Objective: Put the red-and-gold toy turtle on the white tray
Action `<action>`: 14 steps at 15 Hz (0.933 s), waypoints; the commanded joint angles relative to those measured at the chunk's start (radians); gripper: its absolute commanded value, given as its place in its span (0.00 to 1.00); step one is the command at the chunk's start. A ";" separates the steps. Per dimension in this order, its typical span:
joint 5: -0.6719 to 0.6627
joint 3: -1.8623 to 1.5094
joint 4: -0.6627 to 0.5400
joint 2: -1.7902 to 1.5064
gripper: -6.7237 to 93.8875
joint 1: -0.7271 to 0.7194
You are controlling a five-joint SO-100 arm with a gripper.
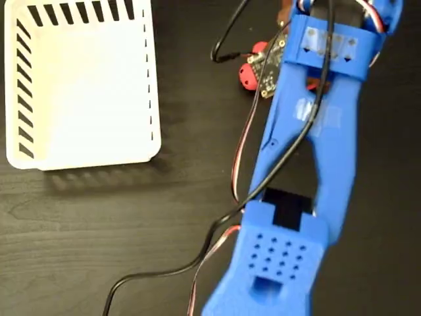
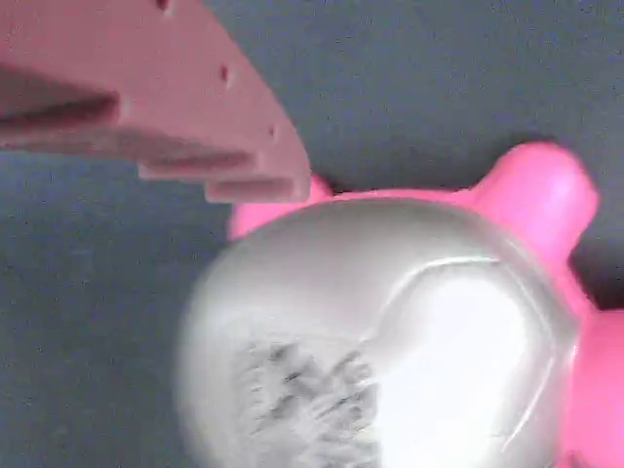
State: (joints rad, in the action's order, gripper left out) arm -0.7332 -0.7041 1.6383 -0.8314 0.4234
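The red-and-gold toy turtle [image 2: 390,331] fills the lower right of the wrist view, its pale shiny shell carrying a blurred dark logo and pink-red legs sticking out at the top and right. It lies on the dark table. My gripper [image 2: 409,292] hangs close over it and looks open. Only one finger [image 2: 195,117] shows, at the upper left, with its tip at the shell's edge. In the fixed view just a red bit of the turtle [image 1: 248,76] peeks out beside the blue wrist. The white tray [image 1: 79,85] stands empty at the top left.
The blue arm [image 1: 309,164] runs from the bottom middle up the right side of the fixed view. Black and red cables [image 1: 217,224] loop left of it across the dark wooden table [image 1: 99,230]. A small circuit board [image 1: 270,62] sits on the wrist.
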 commanded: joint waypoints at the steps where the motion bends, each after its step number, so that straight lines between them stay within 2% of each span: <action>1: -0.021 0.058 0.017 -0.017 0.65 0.005; 10: -0.012 0.163 -0.020 0.132 0.64 -0.006; 12: -0.012 0.195 -0.017 0.164 0.58 -0.008; 14: -0.014 0.201 -0.017 0.167 0.45 -0.008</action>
State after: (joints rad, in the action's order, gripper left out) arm -0.7332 -0.5553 1.6107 -0.6213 0.4065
